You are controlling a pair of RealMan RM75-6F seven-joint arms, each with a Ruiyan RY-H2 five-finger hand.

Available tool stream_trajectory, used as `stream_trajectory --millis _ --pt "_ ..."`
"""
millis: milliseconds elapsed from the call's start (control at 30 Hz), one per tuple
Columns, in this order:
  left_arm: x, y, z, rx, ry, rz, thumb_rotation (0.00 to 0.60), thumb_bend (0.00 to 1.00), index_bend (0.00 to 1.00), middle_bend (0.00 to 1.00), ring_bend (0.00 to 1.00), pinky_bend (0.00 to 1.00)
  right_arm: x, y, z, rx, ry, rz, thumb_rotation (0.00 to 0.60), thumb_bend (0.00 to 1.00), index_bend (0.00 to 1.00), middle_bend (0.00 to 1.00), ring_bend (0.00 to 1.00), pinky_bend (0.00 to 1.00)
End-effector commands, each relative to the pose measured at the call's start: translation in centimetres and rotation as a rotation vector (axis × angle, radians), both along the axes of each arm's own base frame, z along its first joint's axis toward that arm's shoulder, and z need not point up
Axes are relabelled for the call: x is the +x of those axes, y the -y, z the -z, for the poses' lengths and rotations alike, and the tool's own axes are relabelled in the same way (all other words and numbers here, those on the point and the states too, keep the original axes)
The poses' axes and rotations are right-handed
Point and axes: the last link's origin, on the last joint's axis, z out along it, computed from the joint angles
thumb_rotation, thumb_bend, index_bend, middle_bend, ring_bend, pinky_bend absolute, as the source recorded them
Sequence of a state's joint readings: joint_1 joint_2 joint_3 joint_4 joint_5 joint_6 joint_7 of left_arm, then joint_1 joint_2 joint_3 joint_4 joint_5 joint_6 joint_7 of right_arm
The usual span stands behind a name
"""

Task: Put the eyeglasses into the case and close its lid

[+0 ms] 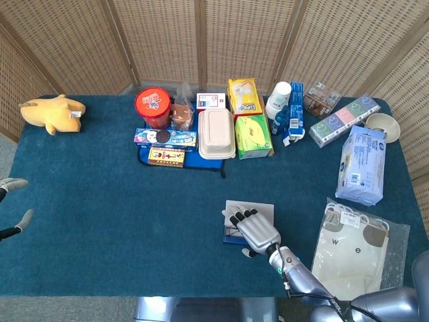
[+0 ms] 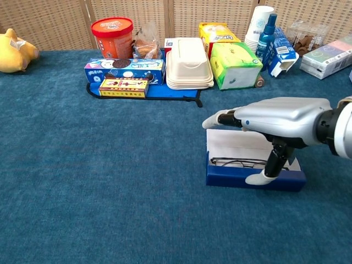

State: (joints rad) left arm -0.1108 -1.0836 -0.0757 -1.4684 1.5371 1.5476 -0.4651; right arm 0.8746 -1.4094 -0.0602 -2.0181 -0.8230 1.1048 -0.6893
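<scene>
The glasses case lies open near the table's front, with its blue base (image 2: 242,177) toward me and its white lid (image 2: 236,142) flat behind it. Thin dark eyeglasses (image 2: 234,162) lie inside the base. My right hand (image 2: 269,116) hovers flat over the case, fingers stretched to the left past the lid's left edge. Its thumb points down and hangs just in front of the base's front wall. It holds nothing. In the head view the right hand (image 1: 253,228) covers most of the case (image 1: 255,208). My left hand (image 1: 12,182) shows only as spread fingers at the far left edge, holding nothing.
A row of goods stands at the back: red tub (image 1: 153,107), white clamshell box (image 1: 216,133), green box (image 1: 253,136), snack boxes (image 1: 165,138). A yellow plush (image 1: 53,113) lies back left. A bagged tote (image 1: 354,245) and a blue pack (image 1: 362,164) lie right.
</scene>
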Motion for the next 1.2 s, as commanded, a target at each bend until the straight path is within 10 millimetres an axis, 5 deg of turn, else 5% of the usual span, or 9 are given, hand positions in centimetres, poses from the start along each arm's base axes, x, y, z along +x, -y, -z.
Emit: stream_trajectory --millis 33,767,1200 --pt "0.0 0.0 0.0 0.001 0.000 0.001 0.600 0.31 0.25 0.28 0.21 0.13 0.0 0.0 0.3 -0.004 0.002 -0.006 0.600 0.24 0.00 0.00 0.00 0.19" --pt "0.1 0.1 -0.2 0.012 -0.003 -0.003 0.600 0.31 0.25 0.28 0.21 0.12 0.0 0.0 3.1 -0.027 0.018 -0.054 0.600 0.24 0.00 0.00 0.00 0.15" --pt "0.2 0.0 -0.2 0.013 -0.009 -0.001 0.600 0.31 0.25 0.28 0.21 0.12 0.6 2.4 4.7 -0.083 0.053 -0.068 0.600 0.24 0.00 0.00 0.00 0.13"
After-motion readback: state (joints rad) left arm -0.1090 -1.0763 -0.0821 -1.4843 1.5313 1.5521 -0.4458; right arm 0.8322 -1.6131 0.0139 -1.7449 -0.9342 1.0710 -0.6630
